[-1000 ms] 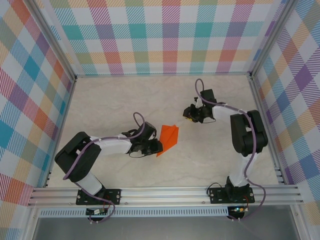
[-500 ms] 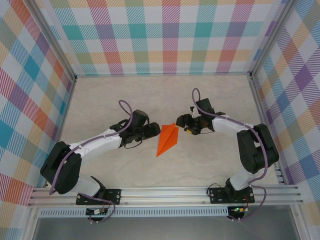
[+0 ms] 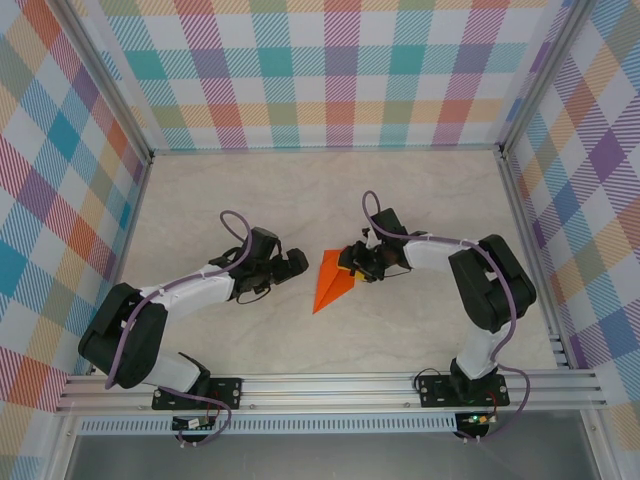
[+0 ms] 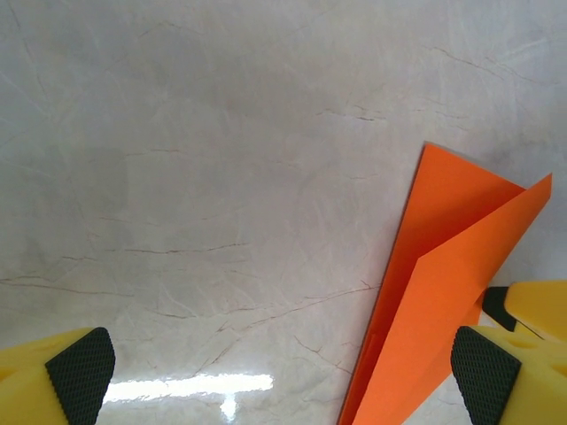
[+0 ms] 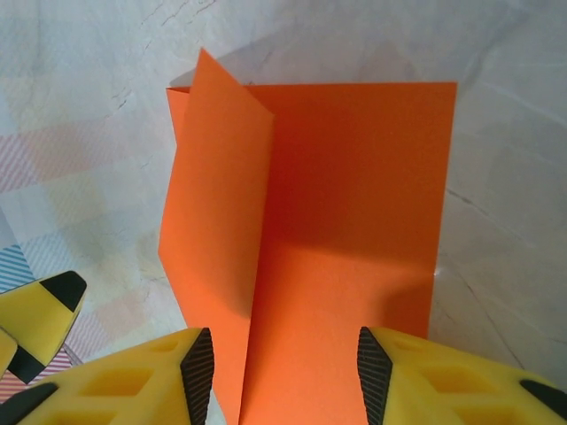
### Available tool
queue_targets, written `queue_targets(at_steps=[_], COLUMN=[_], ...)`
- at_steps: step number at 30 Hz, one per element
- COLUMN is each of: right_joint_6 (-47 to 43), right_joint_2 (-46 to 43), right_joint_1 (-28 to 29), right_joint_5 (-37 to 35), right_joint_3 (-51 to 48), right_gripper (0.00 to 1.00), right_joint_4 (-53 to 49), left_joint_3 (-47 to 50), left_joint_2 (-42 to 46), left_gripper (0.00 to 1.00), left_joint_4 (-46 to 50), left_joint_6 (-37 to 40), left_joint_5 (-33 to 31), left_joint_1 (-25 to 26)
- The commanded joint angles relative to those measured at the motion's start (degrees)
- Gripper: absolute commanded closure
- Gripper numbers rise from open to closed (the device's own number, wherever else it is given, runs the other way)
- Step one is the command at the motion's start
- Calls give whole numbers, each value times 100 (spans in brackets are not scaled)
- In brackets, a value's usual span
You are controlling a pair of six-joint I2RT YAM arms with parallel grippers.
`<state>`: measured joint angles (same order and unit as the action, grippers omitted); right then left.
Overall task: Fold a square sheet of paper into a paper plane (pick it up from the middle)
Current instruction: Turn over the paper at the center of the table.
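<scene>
The orange paper (image 3: pixel 332 283), part-folded with 1 flap standing up, lies mid-way across the desk (image 3: pixel 230 200). The right end effector (image 5: pixel 283 376) straddles its edge, jaws half apart and not clamped. It should press that flap flat along the crease. The left end effector (image 4: pixel 282 372), wide open and empty, sits just beside the paper, where it could snag the edge.
</scene>
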<state>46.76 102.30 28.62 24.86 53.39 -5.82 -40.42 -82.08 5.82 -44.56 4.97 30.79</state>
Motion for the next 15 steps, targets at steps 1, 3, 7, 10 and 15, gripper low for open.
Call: queue_targets(at_steps=[1,3,7,10,15], right_joint_6=[76,83,110,157,210], right_joint_2=[109,158,227,287,404], right_joint_1=[68,65,82,91,93], right_joint_5=[206,285,384,491,679], right_joint_3=[172,156,77,-5,-87], right_gripper=[54,56,60,63,72], right_joint_4=[316,426,726,1018,1466], left_joint_3=[135,187,264,301,369], left_joint_2=[157,159,116,72,105], left_gripper=[0,0,0,0,0], left_joint_4=[-383,-494,-761,-897,-1056], left_joint_6=[-73,-102,-190,-255,-377], left_joint_5=[328,439,795,1003,1259], left_joint_1=[-131,-175,-273,-329,-423])
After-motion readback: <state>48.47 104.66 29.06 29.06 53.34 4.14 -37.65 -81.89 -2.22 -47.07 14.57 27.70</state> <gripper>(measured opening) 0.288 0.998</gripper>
